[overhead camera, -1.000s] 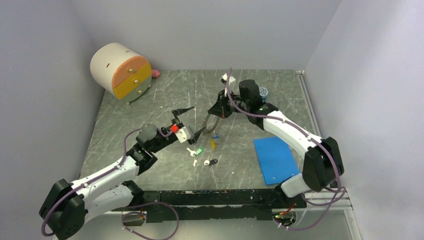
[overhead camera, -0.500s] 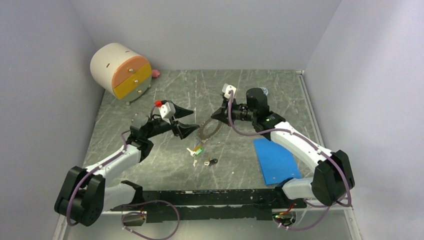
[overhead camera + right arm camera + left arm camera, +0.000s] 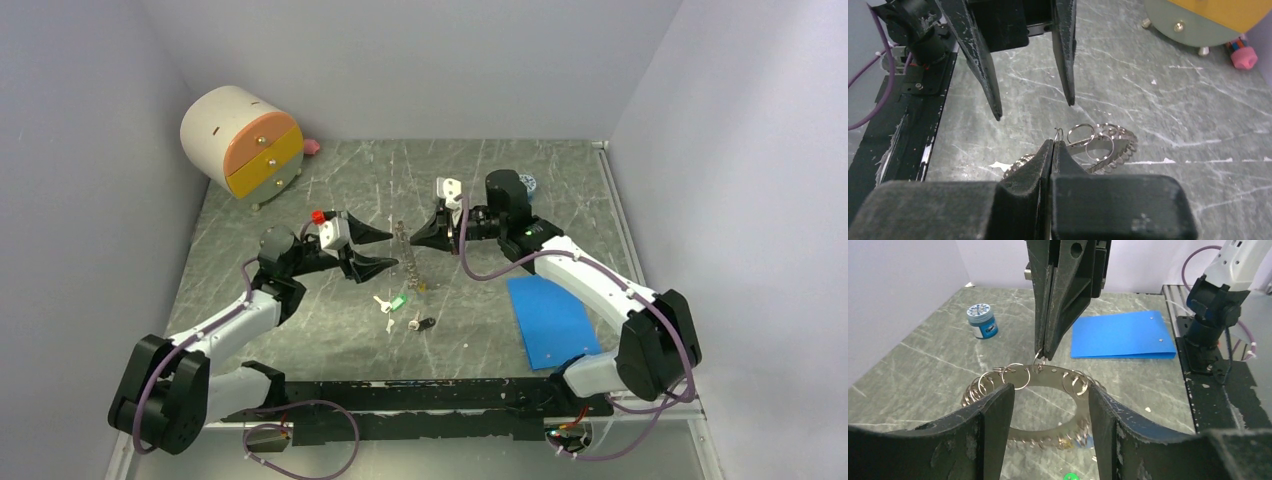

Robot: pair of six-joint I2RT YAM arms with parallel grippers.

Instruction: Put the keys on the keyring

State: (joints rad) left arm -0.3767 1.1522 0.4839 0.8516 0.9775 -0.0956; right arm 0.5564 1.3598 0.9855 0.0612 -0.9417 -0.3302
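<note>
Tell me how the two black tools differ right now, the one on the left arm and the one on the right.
The left tool has its jaws apart and holds nothing; the right tool is shut, pinching a small loop on the keyring. The left tool points rightward at the ring, the right tool leftward. Both are black, two-fingered and face each other across the keyring.

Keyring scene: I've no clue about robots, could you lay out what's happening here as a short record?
Keyring: roughly upright, pinched at its rim
Right end effector: shut on the keyring
Left end effector: open, both fingers just short of the keyring
Keys: loose on the table, near the keyring
Also there: blue folder, round drawer box
</note>
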